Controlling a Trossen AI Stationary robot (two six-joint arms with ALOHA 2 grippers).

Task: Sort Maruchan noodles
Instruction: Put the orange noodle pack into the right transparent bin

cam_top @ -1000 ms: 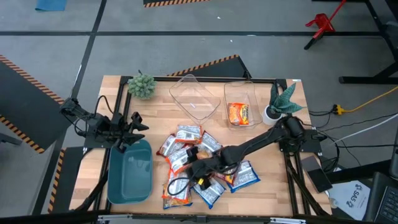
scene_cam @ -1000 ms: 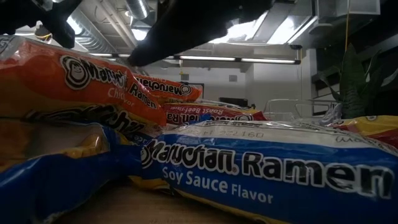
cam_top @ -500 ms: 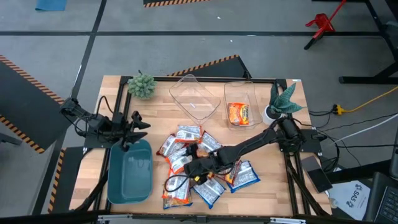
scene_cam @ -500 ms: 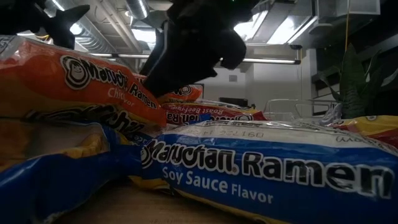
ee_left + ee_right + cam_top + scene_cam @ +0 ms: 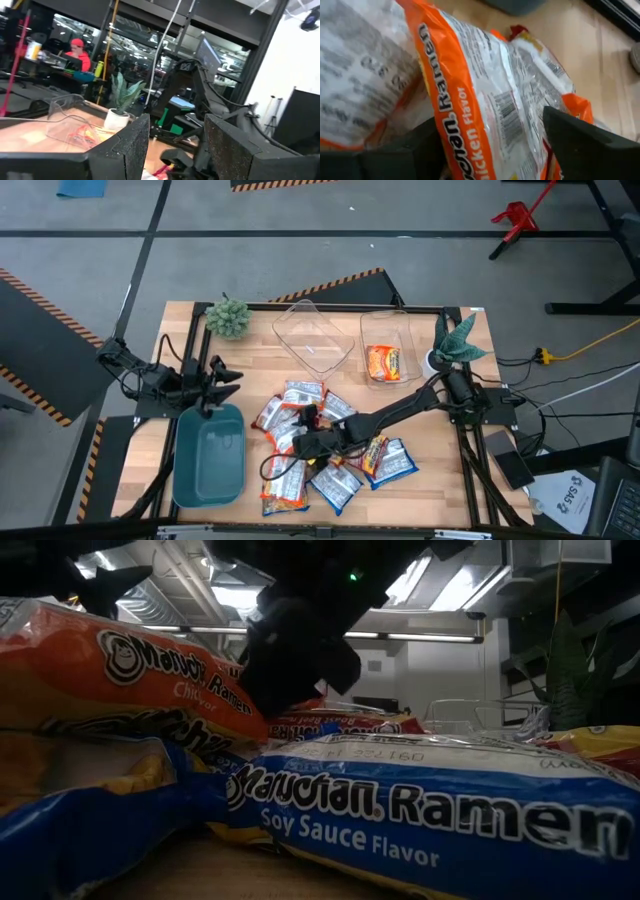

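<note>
Wooden bench [image 5: 410,480], sorting barely begun: right hand [image 5: 300,444], fingers apart, straddles an orange chicken packet [image 5: 485,100] in the Maruchan noodles pile [image 5: 320,445] near the front edge; one packet [image 5: 384,362] lies binned, left hand [image 5: 215,385] idle, fingers apart

Grey floor [image 5: 300,250] surrounds the wooden table [image 5: 430,470], with orange-and-black hazard tape [image 5: 40,295] striping it on the side away from the right gripper [image 5: 305,445]. A red stand [image 5: 518,218] sits well beyond it. Long ceiling lights [image 5: 400,636] glow high behind it, above a pale wall [image 5: 440,670].
</note>
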